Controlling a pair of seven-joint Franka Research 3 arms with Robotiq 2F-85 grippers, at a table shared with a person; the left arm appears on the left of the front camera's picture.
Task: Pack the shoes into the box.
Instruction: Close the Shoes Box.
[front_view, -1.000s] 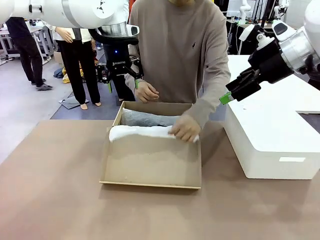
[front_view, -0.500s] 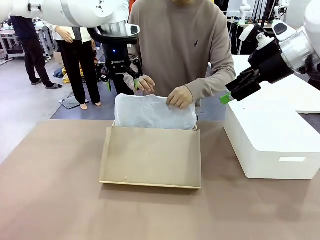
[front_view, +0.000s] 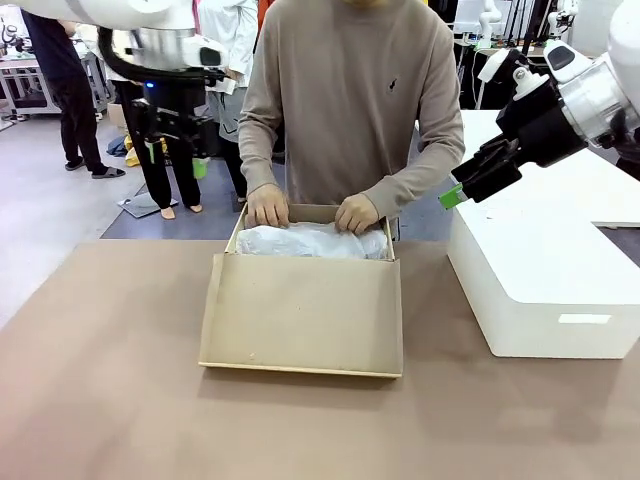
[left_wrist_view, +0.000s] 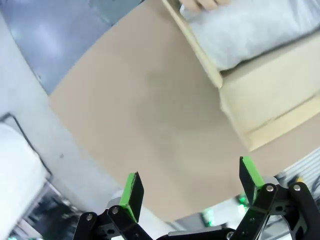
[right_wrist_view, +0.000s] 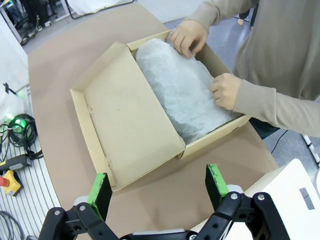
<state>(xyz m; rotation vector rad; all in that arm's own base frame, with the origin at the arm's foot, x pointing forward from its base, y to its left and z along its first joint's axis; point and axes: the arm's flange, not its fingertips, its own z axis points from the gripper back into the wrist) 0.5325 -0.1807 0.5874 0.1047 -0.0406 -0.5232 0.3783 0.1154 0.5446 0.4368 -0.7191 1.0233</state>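
front: across table (front_view: 100, 400) toward person (front_view: 350, 100) | both wrists: raised, looking down | all share: box (front_view: 300, 310)

White arms (front_view: 602, 92), black jaws, green pads (right_wrist_view: 216, 183).

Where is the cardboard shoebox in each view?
Front view: shoebox at centre, flap lying toward the camera.
Left wrist view: shoebox in the upper right corner.
Right wrist view: shoebox at centre, flap to the left.
Shared landmark: the white tissue paper inside it.
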